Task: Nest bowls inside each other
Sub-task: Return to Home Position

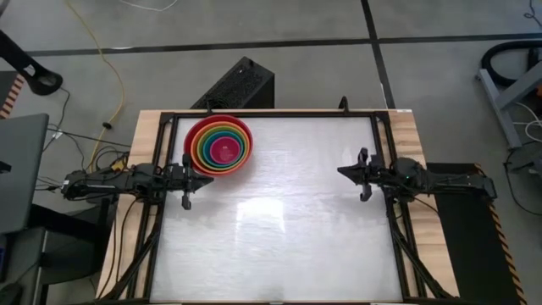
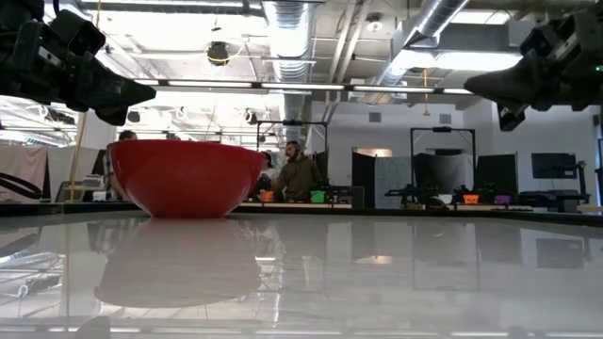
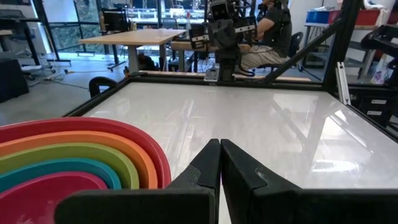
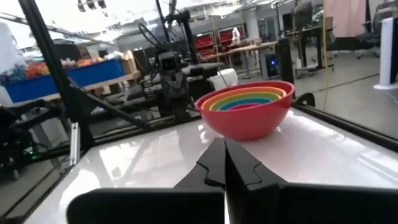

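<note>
the left jaws are pressed tip to tip with nothing between them, and the right jaws are clenched the same way, equally empty. that fits arms with nothing left to carry.

the left arm [image 1: 127,180] lies level at the left edge of the tabletop [image 1: 288,229], its jaws pointing inward and hanging just beside the bowls [image 1: 219,146] without touching them. the right arm [image 1: 423,180] mirrors it at the right edge, well apart from the bowls. both look parked rather than at work.

the bowls stand upright as one nest near a corner on the left arm's side. the red bowl [image 3: 93,124] is outermost and rests on the tabletop. inside it come the orange bowl [image 3: 81,140], the lime green bowl [image 3: 62,154] and the teal bowl [image 3: 56,169], with the magenta pink bowl [image 3: 43,193] in the middle. from above the rims read as even rings, none tilted or riding up. each bowl therefore seems fully seated in the next larger one, which is why the graded order matters.

by my judgement the nesting is done, and what remains is only for the arms to settle at rest.
</note>
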Controlling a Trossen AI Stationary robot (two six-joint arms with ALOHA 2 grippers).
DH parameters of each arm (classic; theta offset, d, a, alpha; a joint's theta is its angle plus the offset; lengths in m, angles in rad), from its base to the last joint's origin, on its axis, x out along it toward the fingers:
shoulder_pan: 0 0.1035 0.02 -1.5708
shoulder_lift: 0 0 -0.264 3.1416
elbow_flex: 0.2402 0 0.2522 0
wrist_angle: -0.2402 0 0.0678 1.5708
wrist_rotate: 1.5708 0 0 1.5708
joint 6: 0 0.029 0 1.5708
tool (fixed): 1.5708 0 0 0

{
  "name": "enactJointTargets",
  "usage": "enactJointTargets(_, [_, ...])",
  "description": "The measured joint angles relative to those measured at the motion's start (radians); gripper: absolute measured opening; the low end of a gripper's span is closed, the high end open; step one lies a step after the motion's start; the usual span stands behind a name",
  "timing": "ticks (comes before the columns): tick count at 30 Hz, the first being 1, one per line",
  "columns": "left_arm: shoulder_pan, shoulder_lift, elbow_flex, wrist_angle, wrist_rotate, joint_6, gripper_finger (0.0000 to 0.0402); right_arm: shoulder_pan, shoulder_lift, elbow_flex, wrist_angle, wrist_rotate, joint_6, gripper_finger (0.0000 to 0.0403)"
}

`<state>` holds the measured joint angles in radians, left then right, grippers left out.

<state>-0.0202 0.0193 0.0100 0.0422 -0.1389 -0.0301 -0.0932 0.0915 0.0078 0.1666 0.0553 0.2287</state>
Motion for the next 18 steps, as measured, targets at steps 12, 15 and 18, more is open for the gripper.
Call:
enactJointTargets(12, [0.000,0.000,0.000,0.000,0.000,0.000,0.0000,0.019,-0.001,0.000,-0.114,0.024,-0.002,0.0018])
enactJointTargets(15, [0.000,0.000,0.000,0.000,0.000,0.000,0.0000,0.016,0.008,0.000,-0.128,0.022,-0.002,0.0023])
enactJointTargets(18, [0.000,0.000,0.000,0.000,0.000,0.000,0.0000,0.016,0.023,0.000,-0.131,0.022,-0.001,0.0027])
